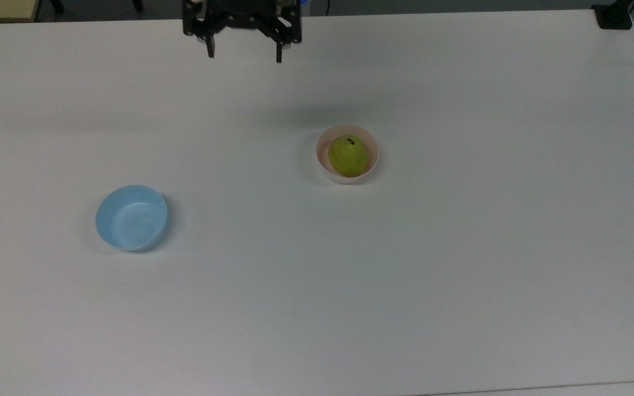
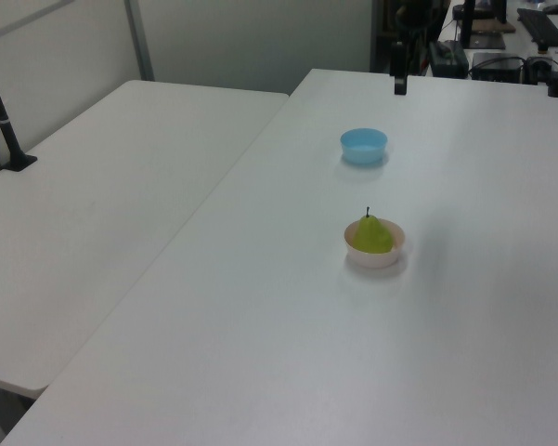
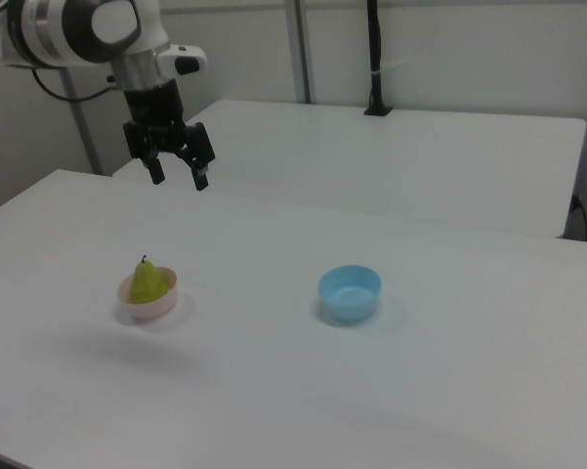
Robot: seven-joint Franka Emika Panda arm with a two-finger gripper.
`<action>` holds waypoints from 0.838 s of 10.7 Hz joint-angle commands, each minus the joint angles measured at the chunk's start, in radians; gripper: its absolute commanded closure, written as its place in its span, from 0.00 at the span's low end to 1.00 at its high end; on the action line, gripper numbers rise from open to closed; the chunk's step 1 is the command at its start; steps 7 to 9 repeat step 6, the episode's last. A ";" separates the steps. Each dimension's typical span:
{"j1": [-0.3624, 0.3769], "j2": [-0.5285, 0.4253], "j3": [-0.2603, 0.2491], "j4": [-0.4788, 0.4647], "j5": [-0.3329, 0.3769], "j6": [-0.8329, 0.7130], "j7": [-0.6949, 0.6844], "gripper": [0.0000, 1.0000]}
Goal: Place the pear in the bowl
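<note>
The pear (image 1: 348, 156) sits upright inside the pale pink bowl (image 1: 371, 163), its dark stem pointing up, as the left view (image 2: 372, 235) and the right view (image 3: 147, 282) both show. The bowl rests on the white bench (image 1: 460, 275) near its middle. The gripper (image 1: 244, 53) hangs high above the bench, well apart from the bowl, toward the top view's upper left; its two black fingers are spread wide with nothing between them, which the right view (image 3: 179, 180) confirms. A light blue bowl (image 1: 131, 218) stands empty on the bench, well away on the top view's left.
</note>
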 commanded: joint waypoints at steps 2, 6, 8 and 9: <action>-0.023 -0.071 -0.006 -0.017 0.007 -0.048 -0.021 0.00; -0.023 -0.083 -0.006 -0.030 0.007 -0.047 -0.021 0.00; -0.023 -0.083 -0.006 -0.030 0.007 -0.047 -0.021 0.00; -0.023 -0.083 -0.006 -0.030 0.007 -0.047 -0.021 0.00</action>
